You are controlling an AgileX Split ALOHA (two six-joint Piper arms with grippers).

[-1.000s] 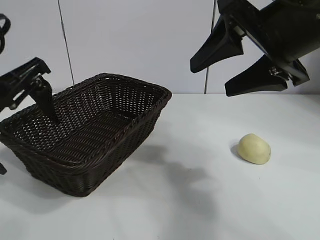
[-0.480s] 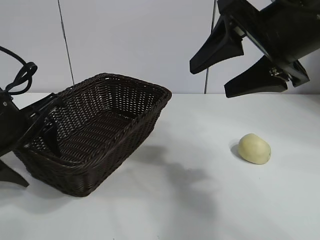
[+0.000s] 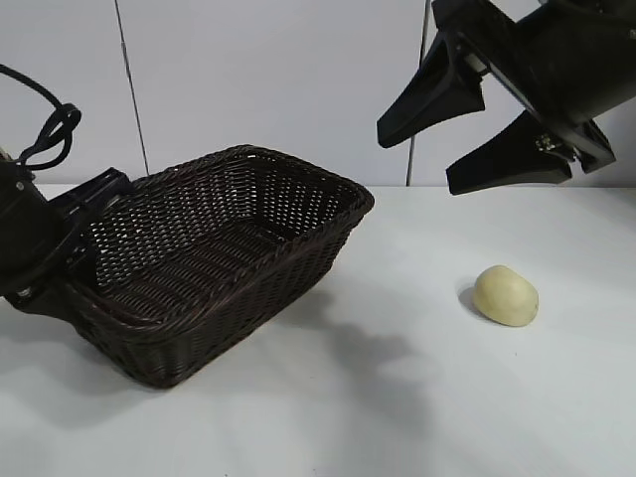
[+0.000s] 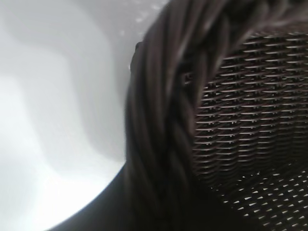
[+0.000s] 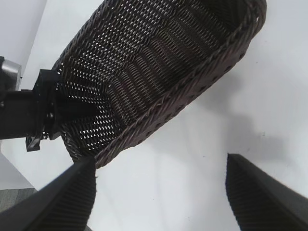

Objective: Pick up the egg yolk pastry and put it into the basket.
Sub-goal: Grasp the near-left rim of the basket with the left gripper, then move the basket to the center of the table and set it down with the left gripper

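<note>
Dark brown woven wicker basket [image 3: 214, 258] sits on the white table [image 3: 397, 397] at the exterior view's left, empty as far as visible. Small pale yellow-cream egg-shaped pastry [image 3: 505, 295] lies on the table well apart from it, off to the right, untouched.

Left gripper [image 3: 84, 234] is at the basket's near-left end; one finger seems to reach inside the wall. The left wrist view shows braided rim up close; the gripper clamps the rim.

Right gripper [image 3: 472, 124] hangs high above the table, jaws spread wide, holding nothing, above and slightly left of the pastry.

Progress judgement: early. Pastry not yet picked up, nothing placed. Left to do: right arm descends over the pastry, closes on it, carries it across, releases into the basket.
</note>
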